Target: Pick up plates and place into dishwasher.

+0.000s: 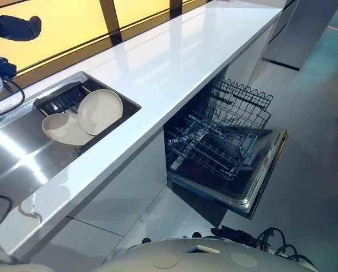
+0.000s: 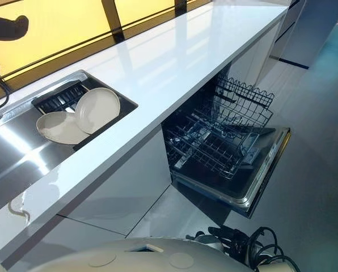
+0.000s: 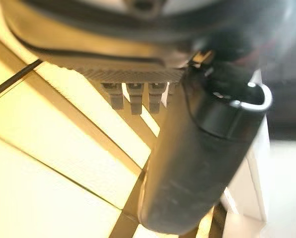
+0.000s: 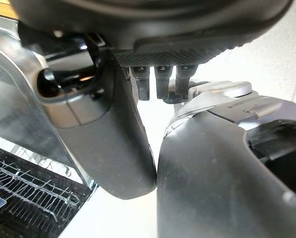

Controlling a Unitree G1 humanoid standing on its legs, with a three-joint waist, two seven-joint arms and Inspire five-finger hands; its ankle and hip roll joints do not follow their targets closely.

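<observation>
Hanging loose beside the yellow window panels (image 1: 67, 25), my left hand (image 3: 197, 158) has its fingers relaxed and apart, with nothing in them. My right hand (image 4: 108, 139) is just as slack, thumb out and fingers (image 4: 160, 82) unclenched, empty, with the lower rack (image 4: 24, 198) showing past it. Both plates are in the dark basin (image 1: 130, 106) set into the steel sink (image 1: 21, 164). The tilted plate (image 1: 100, 111) leans over the rim of the flatter plate (image 1: 64, 129), and the two touch. A white countertop (image 1: 174, 62) runs alongside. Under it the dishwasher (image 1: 262, 175) stands with its door down and its wire racks (image 1: 217, 141) pulled out, carrying no plates.
</observation>
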